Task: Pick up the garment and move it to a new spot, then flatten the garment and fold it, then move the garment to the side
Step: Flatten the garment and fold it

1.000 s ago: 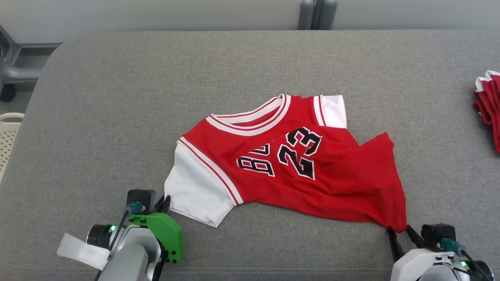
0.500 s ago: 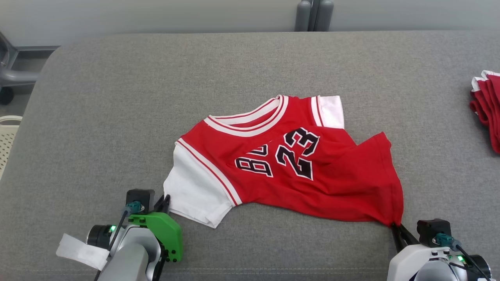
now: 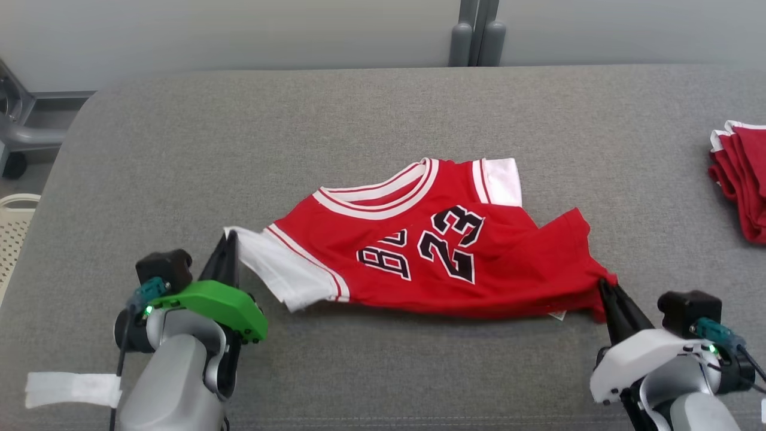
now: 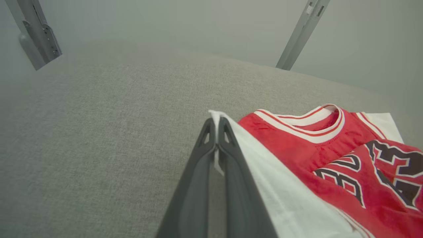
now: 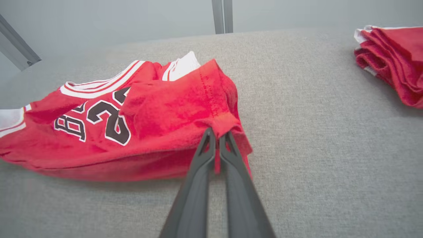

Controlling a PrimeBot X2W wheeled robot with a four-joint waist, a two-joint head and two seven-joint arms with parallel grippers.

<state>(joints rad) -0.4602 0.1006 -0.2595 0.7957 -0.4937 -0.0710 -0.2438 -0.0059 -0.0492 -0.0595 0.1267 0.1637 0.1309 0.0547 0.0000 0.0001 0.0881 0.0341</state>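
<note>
The garment [image 3: 431,251] is a red jersey with white sleeves and a black "23", spread crumpled across the grey cushion [image 3: 383,120]. My left gripper [image 3: 230,239] is shut on the edge of its white sleeve [image 4: 264,172], and the sleeve is pulled up off the surface. In the left wrist view that gripper [image 4: 216,124] has white cloth pinched between its fingers. My right gripper [image 3: 603,285] is shut on the red hem corner at the garment's right end, seen bunched at its tips [image 5: 216,132] in the right wrist view. The jersey [image 5: 132,122] still lies mostly on the cushion between both grips.
A folded red and white pile [image 3: 739,179] lies at the cushion's right edge, also seen as a pile [image 5: 390,56] in the right wrist view. A pale basket [image 3: 15,221] stands off the left side. Grey posts [image 3: 476,36] rise behind the cushion.
My right gripper has shut on the hem corner. Both grippers have risen, lifting the sleeve and the hem off the cushion. The head camera has shifted a little.
</note>
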